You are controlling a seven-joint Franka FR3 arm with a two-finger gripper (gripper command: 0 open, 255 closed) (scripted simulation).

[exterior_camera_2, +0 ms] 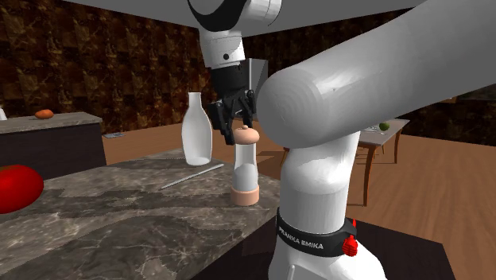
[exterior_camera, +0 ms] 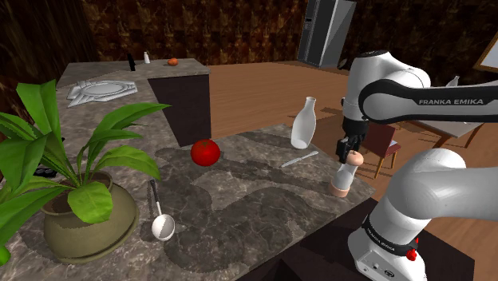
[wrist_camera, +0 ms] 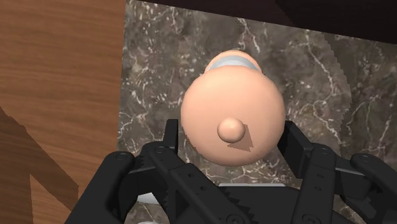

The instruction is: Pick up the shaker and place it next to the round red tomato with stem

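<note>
Fingers (wrist_camera: 170, 139) (2, black): open, 1 either side of shaker (wrist_camera: 232, 95) cap, approx. at cap level; contact unclear. Shaker: upright on table (exterior_camera: 263, 215), near edge by robot stand. White bottle (exterior_camera: 303, 124) nearby. Tomato (exterior_camera: 205, 152): well apart from shaker, toward shoulder view's left.

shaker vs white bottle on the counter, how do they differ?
The shaker has a peach cap and base with a pale body; the bottle is all white. The bottle is taller, with a narrow neck; the shaker is a straight column. The open gripper hovers over the shaker, not the bottle. Both stand upright on the counter.
</note>
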